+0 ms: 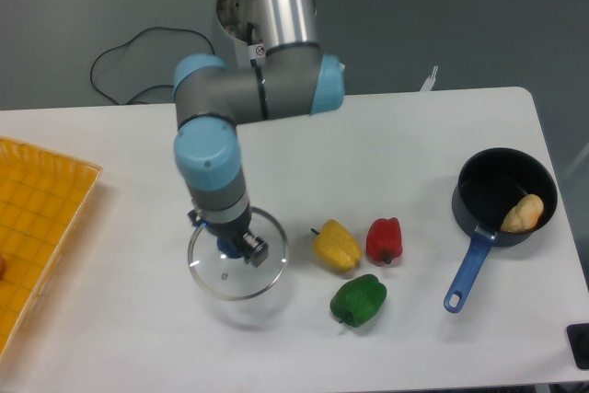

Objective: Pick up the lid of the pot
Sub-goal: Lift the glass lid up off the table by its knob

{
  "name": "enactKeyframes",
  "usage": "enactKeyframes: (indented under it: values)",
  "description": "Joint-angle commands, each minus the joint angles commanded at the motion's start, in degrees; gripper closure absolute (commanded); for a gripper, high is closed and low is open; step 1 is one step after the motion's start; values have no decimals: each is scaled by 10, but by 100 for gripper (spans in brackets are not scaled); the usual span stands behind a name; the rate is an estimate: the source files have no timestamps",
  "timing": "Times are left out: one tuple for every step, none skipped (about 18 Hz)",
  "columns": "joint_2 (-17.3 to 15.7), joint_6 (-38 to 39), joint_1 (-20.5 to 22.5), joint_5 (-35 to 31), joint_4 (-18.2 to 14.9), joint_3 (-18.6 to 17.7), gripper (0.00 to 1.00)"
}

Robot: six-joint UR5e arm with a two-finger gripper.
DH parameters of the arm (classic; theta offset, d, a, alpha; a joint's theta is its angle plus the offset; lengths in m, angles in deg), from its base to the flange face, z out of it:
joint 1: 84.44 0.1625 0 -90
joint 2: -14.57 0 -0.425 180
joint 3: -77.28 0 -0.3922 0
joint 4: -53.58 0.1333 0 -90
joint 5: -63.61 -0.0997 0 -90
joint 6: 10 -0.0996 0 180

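I have the pot lid (223,274) in the pincer's grip, up off the white table (414,356). It is a round, see-through disc, with the pale tabletop showing through it. A thin silvery band runs around the edge, catching the light in places, and a small bright glint shows on the glass. The blue knob (230,248) stands at the middle, partly hidden from me by the gripper (228,235), whose dark fingertips are closed around it. A soft, pale shadow lies on the tabletop below the disc. I can't tell from this view whether the lid hangs quite level.

The lid is in the left half of my view, between the orange crate (57,181) at the left edge and the yellow pepper (338,246). The red pepper (384,241) sits just beside the yellow one, and the green pepper (358,301) is nearer the camera than both. Well apart, on the right, I see a black pan (480,192) with a blue handle (467,275) and a tan item (524,213) inside it.
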Motion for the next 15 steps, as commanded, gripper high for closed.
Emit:
enactKeyframes:
  values:
    - [-6,-6,9,-1,-9,4,45]
    - [-9,-14,18,-1,-18,7,45]
    - [-11,-20,26,0,-25,10,45]
    - [-11,-25,32,-1,-30,13,45]
    - [-13,-30,39,-1,-34,16,45]
    - [-15,-37,47,0,-38,20,45]
    - [-15,-41,51,0,-42,23,45]
    - [-15,-42,55,0,-47,25,45]
    - [-15,-43,61,0,-50,26,44]
    - [-14,-50,67,0,-55,31,44]
    - [-13,-61,71,0,-65,33,45]
    - [-12,-69,76,0,-72,34,44]
    - [-12,-73,81,0,-74,34,44]
    - [-12,-74,84,0,-74,35,45]
    - [-12,-74,86,-1,-74,35,45]
